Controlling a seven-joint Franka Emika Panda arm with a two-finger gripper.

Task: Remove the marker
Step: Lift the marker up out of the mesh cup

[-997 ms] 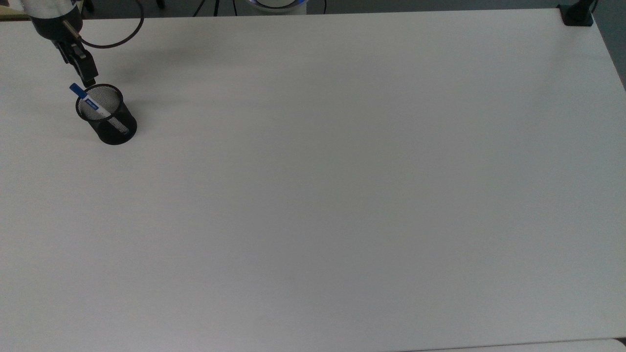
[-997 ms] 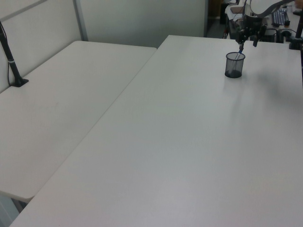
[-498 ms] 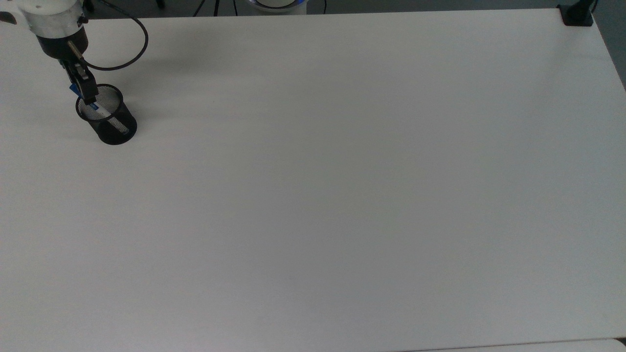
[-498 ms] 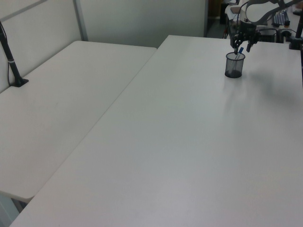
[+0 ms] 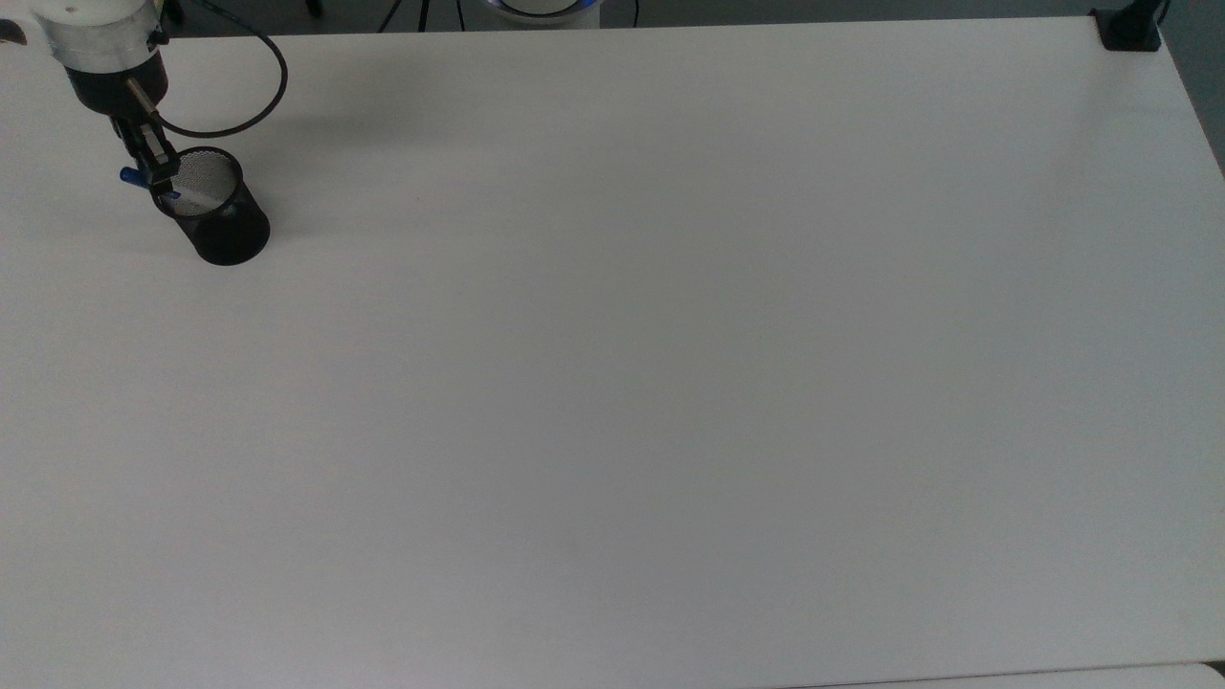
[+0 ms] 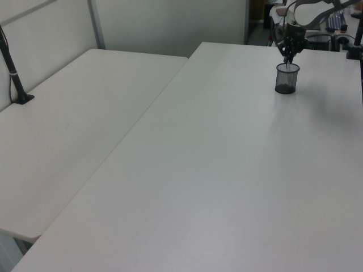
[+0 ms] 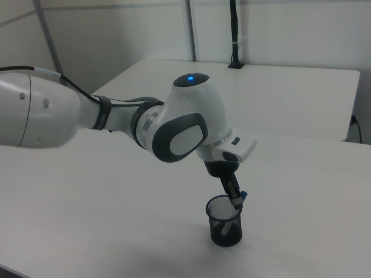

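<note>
A black mesh cup [image 5: 228,228] stands near the top view's upper left corner of the white table [image 5: 670,383]. The marker [image 5: 130,176] leans out of it, blue cap past the rim on the top view's left, white barrel down inside. My gripper [image 5: 158,180] reaches down from above at the cup's left rim and is shut on the marker just below the cap. In the right view the gripper [image 7: 236,200] sits at the rim of the cup [image 7: 225,229], with a bit of blue marker [image 7: 244,194] beside it. The left view shows cup [image 6: 286,80] and gripper [image 6: 289,55] at the far right.
A black cable [image 5: 263,100] loops over the table behind the cup. A black clamp [image 5: 1129,31] sits on the top view's far right corner. In the left view a second table [image 6: 74,124] adjoins on the left, with a black post [image 6: 14,73] on it.
The gripper came down from behind the cup onto the marker's upper end and shut on it. The cup slid slightly toward the top view's top, the left view's right, and the marker leans further.
</note>
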